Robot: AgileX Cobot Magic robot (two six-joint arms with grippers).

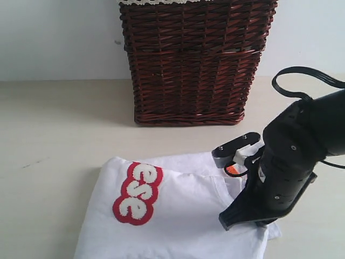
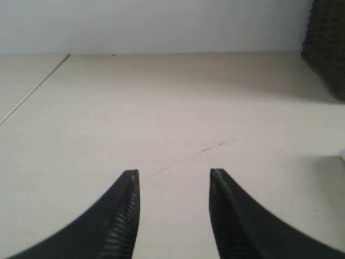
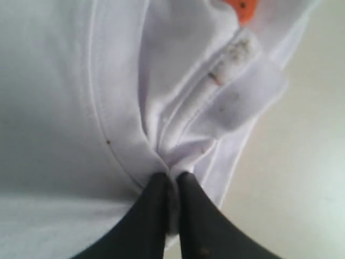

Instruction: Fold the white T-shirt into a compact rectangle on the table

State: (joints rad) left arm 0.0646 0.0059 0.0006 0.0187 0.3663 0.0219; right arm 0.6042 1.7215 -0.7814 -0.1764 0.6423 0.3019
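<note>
The white T-shirt (image 1: 178,216) lies partly folded on the table (image 1: 54,135), its red-outlined letters (image 1: 138,193) facing up at the left. My right gripper (image 3: 173,175) is shut on a bunched fold of the shirt's fabric (image 3: 178,124) near the collar, close to the orange tag (image 3: 245,8). In the exterior view the right arm (image 1: 285,162) stands over the shirt's right edge and hides the pinch point. My left gripper (image 2: 173,174) hovers open over bare table (image 2: 172,108), with nothing between its fingers; it does not show in the exterior view.
A dark brown wicker basket (image 1: 194,59) stands at the back of the table against the pale wall; its corner (image 2: 326,48) shows in the left wrist view. A black cable (image 1: 302,81) loops above the right arm.
</note>
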